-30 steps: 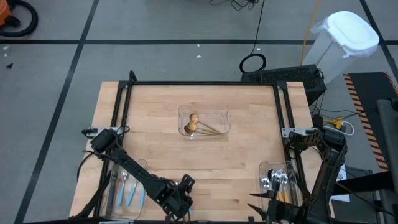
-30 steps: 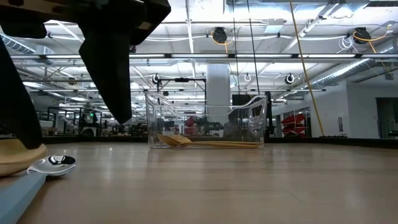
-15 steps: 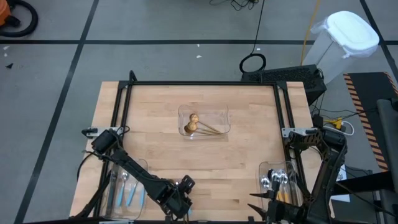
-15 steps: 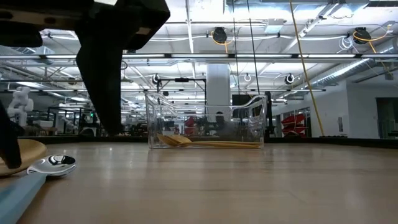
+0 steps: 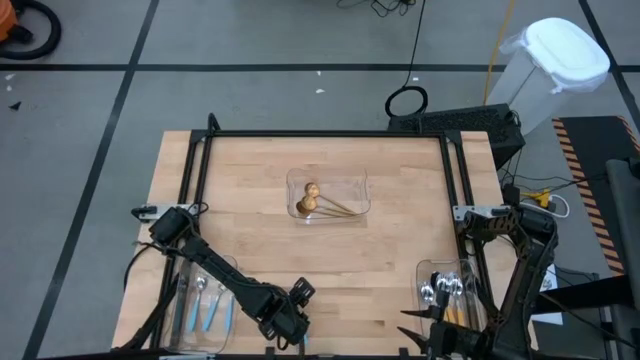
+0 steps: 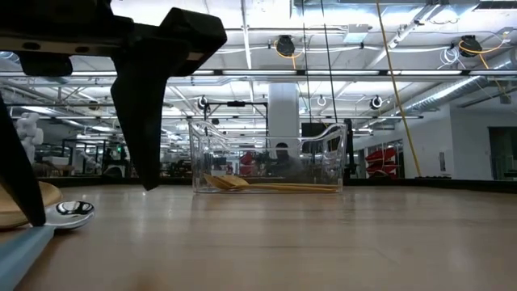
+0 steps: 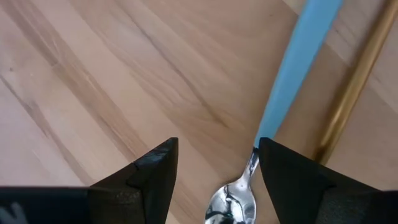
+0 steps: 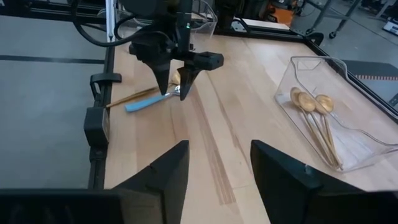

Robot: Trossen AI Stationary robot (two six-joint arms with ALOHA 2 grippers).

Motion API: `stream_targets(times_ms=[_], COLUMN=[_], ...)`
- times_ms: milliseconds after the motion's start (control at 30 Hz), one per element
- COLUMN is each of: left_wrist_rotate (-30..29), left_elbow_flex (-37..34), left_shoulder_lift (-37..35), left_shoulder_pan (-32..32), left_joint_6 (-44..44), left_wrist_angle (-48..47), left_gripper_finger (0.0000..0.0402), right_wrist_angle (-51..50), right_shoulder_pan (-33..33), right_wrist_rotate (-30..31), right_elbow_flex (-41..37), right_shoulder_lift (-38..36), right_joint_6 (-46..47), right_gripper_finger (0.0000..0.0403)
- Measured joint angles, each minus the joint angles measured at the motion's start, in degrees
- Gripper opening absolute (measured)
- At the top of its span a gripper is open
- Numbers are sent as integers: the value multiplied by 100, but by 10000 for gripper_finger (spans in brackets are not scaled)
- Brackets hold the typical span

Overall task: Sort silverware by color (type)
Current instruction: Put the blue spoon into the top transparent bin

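- The left claw (image 7: 214,165) is poised low over the near edge of the pale wooden desk (image 5: 260,190), its two dark fingers (image 7: 155,171) spread partway on either side of a small spoon with a silver bowl and a light-blue handle (image 7: 292,81); nothing is clamped yet, and the shiny bowl sits in the gap between them.
- Just beside that spoon lies a slim all-gold spoon (image 7: 351,87), its handle running nearly alongside the blue one.
- Seen from the right wrist, both loose spoons lie together under the left claw (image 8: 171,81).
- The step in hand looks to be the pick of the blue-handled spoon, with the grasp still to be made.
- The next move probably calls for lowering a touch, closing on the neck or bowl without catching the gold handle, then carrying it to the clear plastic tray at the desk's left near corner (image 5: 205,300), where other blue-handled spoons (image 5: 212,312) already lie.
- The clear tray at the desk's middle (image 5: 328,195) holds gold spoons (image 5: 310,198); a third tray by the right arm (image 5: 447,295) holds more spoons.
- The right claw (image 8: 214,165) waits at the right near corner, its fingers apart and empty.
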Motion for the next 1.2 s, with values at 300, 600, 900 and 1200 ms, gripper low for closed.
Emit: stream_targets(times_ms=[300, 600, 900, 1200], left_wrist_rotate=[31, -14, 194, 172], left_elbow_flex=[30, 516, 503, 520], left_shoulder_lift=[61, 42, 225, 402], left_shoulder_pan=[39, -14, -30, -44], left_joint_6=[50, 82, 53, 107], left_wrist_angle=[-71, -578, -712, -731], left_gripper_finger=[222, 223, 223, 204], right_wrist_angle=[9, 8, 9, 9], right_shoulder_pan=[2, 0, 2, 2], right_wrist_rotate=[-11, -13, -15, -17], right_elbow_flex=[-2, -2, -2, -4], right_shoulder_lift=[2, 2, 2, 2], right_joint_6=[-20, -48, -48, -48], right_gripper_finger=[165, 165, 165, 165])
